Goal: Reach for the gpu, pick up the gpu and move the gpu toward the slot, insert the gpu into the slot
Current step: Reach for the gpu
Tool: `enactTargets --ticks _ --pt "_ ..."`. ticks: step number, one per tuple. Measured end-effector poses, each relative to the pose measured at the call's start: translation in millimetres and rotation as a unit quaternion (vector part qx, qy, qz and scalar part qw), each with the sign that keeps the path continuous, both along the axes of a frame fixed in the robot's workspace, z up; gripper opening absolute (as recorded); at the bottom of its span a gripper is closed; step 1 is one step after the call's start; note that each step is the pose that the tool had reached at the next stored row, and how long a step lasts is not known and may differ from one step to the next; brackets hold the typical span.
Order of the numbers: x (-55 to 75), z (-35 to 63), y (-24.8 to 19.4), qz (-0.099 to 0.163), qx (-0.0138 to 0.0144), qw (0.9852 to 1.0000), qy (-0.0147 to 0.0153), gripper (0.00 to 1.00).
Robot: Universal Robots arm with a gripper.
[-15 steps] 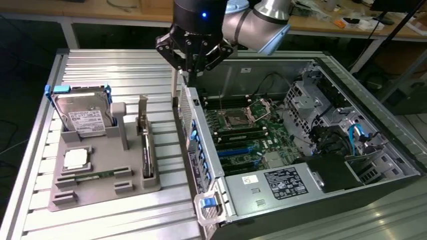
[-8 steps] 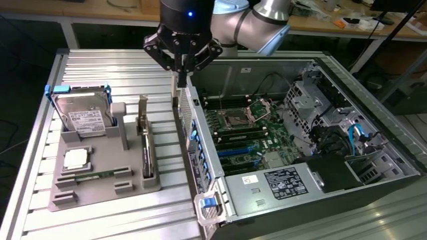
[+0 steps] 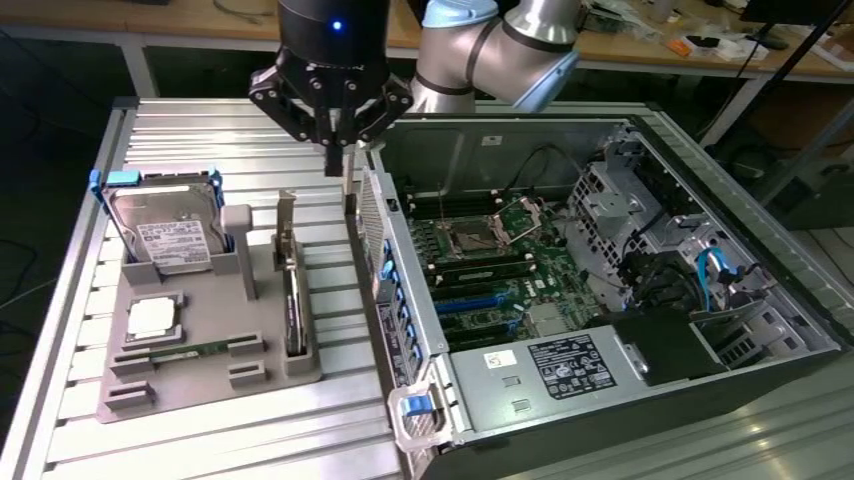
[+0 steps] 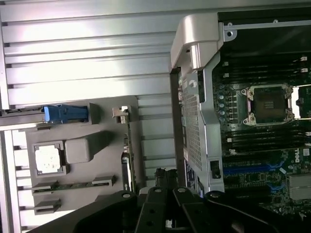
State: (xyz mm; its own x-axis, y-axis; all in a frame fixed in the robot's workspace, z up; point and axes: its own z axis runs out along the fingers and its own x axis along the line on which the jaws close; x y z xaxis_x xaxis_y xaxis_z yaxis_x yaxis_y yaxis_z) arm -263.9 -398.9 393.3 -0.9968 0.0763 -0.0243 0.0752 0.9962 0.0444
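The gpu (image 3: 291,300) is a thin dark card standing on edge in the grey holder (image 3: 200,385), its silver bracket (image 3: 284,215) pointing up at the far end. My gripper (image 3: 336,160) hangs above the table, past the bracket's far end and close to the case's back wall, fingers shut with nothing between them. In the wrist view the gpu (image 4: 129,160) appears edge-on in the holder, with the gripper (image 4: 165,178) between it and the case wall. The blue slots (image 3: 467,305) lie on the motherboard inside the open case.
A silver hard drive (image 3: 167,235) with blue rails, a processor chip (image 3: 154,318) and a green memory stick (image 3: 187,350) share the holder. The open computer case (image 3: 601,300) lies at the exterior view's right, its perforated back wall (image 4: 192,121) standing tall between holder and motherboard.
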Motion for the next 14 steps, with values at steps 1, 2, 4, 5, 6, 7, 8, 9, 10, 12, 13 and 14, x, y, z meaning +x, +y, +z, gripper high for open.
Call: enactTargets --ticks 1,2,4,5,6,7,8,9,10,12,13,14 --pt "-2.8 0.0 0.0 0.000 0.0000 1.0000 0.0000 0.11" --pt "-6.0 0.0 0.0 0.000 0.0000 1.0000 0.0000 0.11" --pt "-11.5 0.0 0.0 0.000 0.0000 1.0000 0.0000 0.11" --pt "-16.7 0.0 0.0 0.000 0.0000 1.0000 0.0000 0.11" --pt "-19.8 0.0 0.0 0.000 0.0000 1.0000 0.0000 0.11" --pt "-22.0 0.0 0.0 0.000 0.0000 1.0000 0.0000 0.11" --pt "-25.7 0.0 0.0 0.000 0.0000 1.0000 0.0000 0.11" --pt "-28.2 -0.1 0.0 0.000 0.0000 1.0000 0.0000 0.11" --pt "-31.0 -0.1 0.0 0.000 0.0000 1.0000 0.0000 0.11" --pt "-36.8 0.0 0.0 0.000 0.0000 1.0000 0.0000 0.11" --pt "-39.9 0.0 0.0 0.000 0.0000 1.0000 0.0000 0.11" --pt "-43.1 -0.1 0.0 0.000 0.0000 1.0000 0.0000 0.11"
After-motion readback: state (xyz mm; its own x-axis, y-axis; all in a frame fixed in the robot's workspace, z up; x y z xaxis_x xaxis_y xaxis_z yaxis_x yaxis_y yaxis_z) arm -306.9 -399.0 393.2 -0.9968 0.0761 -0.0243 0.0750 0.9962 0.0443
